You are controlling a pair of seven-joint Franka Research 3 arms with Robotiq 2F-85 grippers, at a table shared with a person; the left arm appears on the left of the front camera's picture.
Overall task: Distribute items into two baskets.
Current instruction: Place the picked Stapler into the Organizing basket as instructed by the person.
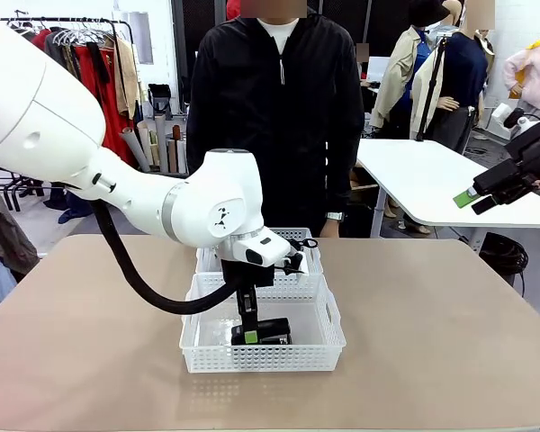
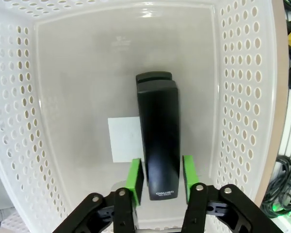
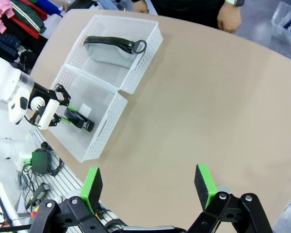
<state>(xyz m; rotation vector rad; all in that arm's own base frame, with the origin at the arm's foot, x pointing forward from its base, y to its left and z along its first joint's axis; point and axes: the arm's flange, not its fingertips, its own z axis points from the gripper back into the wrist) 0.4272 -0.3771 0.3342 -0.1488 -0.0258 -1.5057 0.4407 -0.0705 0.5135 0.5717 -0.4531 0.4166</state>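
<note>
The black stapler (image 2: 158, 141) lies lengthwise on the floor of the near white basket (image 1: 333, 335). My left gripper (image 2: 161, 170) reaches down into that basket, and its green pads (image 2: 135, 179) stand open on either side of the stapler's near end. In the front view the same gripper (image 1: 250, 335) sits low inside the basket on the stapler (image 1: 272, 330). The grey pouch (image 3: 109, 51) with its black strap lies in the far basket (image 3: 150, 36). My right gripper (image 3: 148, 187) hangs open high above the table, holding nothing; it also appears in the front view (image 1: 486, 193) at the upper right.
The two baskets touch end to end at the table's middle. A person in a black jacket (image 1: 274, 108) stands at the far edge, one hand (image 3: 230, 19) near the table. A white label (image 2: 126, 140) lies on the near basket's floor. Bare tabletop (image 1: 450, 324) spreads to both sides.
</note>
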